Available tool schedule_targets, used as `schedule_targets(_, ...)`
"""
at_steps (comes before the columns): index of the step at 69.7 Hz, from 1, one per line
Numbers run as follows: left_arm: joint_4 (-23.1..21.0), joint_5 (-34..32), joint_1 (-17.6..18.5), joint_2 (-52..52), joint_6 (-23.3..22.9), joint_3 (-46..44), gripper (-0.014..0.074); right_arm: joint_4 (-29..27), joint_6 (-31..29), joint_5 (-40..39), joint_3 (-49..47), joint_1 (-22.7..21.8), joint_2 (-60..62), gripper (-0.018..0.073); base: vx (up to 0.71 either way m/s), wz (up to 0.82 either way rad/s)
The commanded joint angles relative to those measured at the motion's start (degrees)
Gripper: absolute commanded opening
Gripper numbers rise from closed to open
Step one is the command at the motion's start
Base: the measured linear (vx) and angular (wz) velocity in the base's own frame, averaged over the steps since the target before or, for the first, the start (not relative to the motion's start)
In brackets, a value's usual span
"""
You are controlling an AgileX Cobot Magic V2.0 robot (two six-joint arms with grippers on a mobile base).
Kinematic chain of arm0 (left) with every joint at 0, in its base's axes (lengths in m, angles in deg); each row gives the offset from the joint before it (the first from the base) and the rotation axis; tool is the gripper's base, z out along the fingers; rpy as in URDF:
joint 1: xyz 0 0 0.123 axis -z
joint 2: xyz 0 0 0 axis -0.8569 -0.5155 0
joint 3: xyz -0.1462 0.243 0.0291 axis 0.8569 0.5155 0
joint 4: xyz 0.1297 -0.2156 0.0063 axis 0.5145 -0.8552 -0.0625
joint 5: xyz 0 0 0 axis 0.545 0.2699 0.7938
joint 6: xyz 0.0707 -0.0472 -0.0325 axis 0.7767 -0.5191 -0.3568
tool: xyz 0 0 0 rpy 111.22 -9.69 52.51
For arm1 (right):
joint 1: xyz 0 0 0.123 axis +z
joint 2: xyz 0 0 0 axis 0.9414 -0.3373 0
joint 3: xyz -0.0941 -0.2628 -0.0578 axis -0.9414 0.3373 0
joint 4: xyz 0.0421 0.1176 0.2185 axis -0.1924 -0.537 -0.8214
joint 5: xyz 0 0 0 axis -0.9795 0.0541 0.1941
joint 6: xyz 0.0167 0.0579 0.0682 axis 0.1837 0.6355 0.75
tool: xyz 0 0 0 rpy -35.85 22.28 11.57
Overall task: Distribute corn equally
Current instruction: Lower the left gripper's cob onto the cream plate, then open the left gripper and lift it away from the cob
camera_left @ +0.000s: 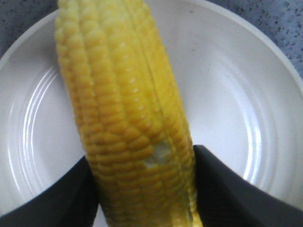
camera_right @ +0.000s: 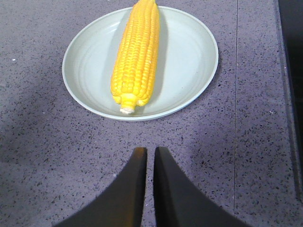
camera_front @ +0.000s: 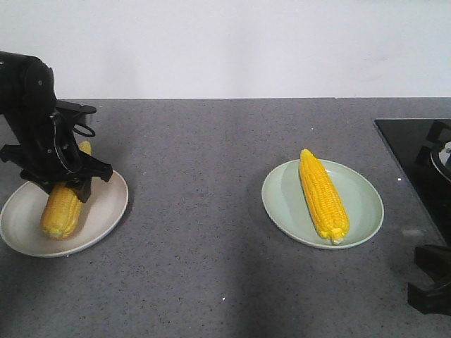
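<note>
The left gripper (camera_left: 147,189) is clamping a corn cob (camera_left: 125,118) between its fingers, over the white plate (camera_left: 236,94) directly beneath it. The right gripper (camera_right: 150,156) is sitting clenched above the table (camera_right: 38,151), another cob (camera_right: 137,52) lying on the green plate (camera_right: 189,56) just ahead.

No readable text in any view

We find no lettering, labels, brand marks, numbers or signs on anything in the front view or either wrist view; every surface we can see is plain and unmarked.
</note>
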Motion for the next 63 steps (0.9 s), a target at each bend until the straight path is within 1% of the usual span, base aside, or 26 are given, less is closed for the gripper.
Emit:
schedule_targets(1,-1.0,1.3,-0.1,2.7,0.1,-1.7,0.043,-0.3,-0.3,-3.3,-1.6,-0.1,0.0,-0.0011,0.0,0.0)
schedule_targets(8,-1.1,1.3,-0.1,2.7,0.9,-1.7,0.0472,-0.3,-0.3,-3.3,-1.6,-0.1,0.0,-0.0011,0.0,0.0)
schedule_targets(14,-1.1,1.3,0.0,2.7,0.9,-1.7,0.0486,-0.3,-0.3,-3.3,-1.6,-0.1,0.0,-0.0011,0.0,0.0)
schedule_targets(44,0.0,1.2,0.1,3.5,1.9,-1.7,0.0486,-0.3,-0.3,-3.3,-1.6,-0.1,0.0,-0.0011,0.0,0.0)
schedule_targets(52,1.6,0.6,0.1,5.7,1.9,-1.7,0.0486,-0.3,-0.3,-3.3,-1.6,-0.1,0.0,-0.0011,0.0,0.0)
schedule_targets(63,2.0,-2.4,0.1,11.0,1.2,-1.7,0.0482,-0.3,-0.3,-3.3,-1.6,-0.1,0.0,-0.0011,0.0,0.0)
